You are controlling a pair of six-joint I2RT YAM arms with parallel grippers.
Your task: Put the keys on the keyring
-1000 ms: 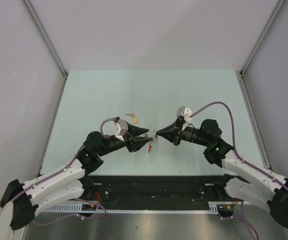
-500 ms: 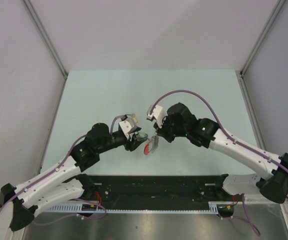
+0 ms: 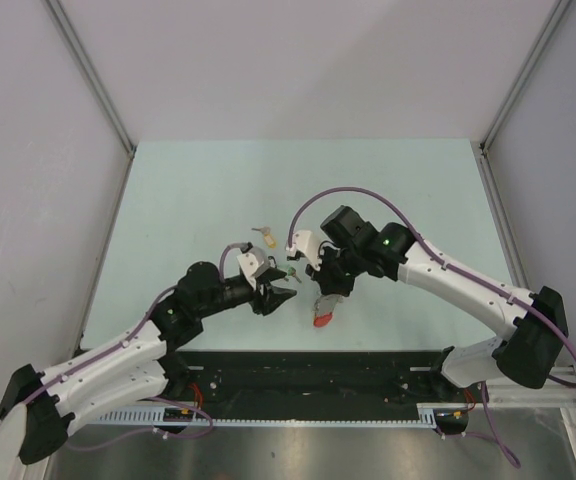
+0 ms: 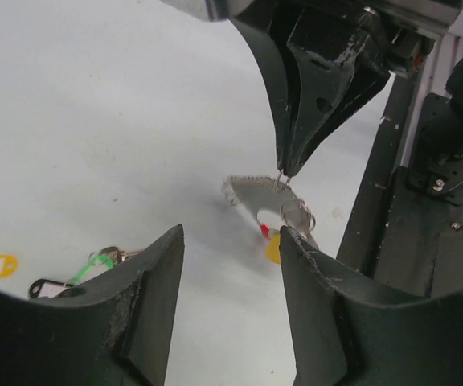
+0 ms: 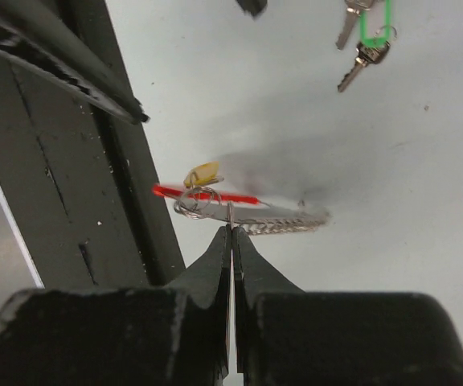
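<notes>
Right gripper (image 5: 231, 232) has its fingers pressed together, pinching a thin wire loop of the keyring (image 5: 284, 221). The ring hangs under the tips well above the table (image 3: 188, 190), mid near edge, right beside the black rail (image 5: 95, 201). Its red arc and toothed metal part are both visible, with a small yellow tag (image 5: 202, 172) against its wire loops. Left gripper (image 4: 231, 235) is spread with nothing between the fingers, just left of the ring and apart from it. Loose on the table: green-tagged keys (image 5: 368, 36) near the left gripper, and a beige-tagged key (image 3: 265, 237) further toward table centre.
</notes>
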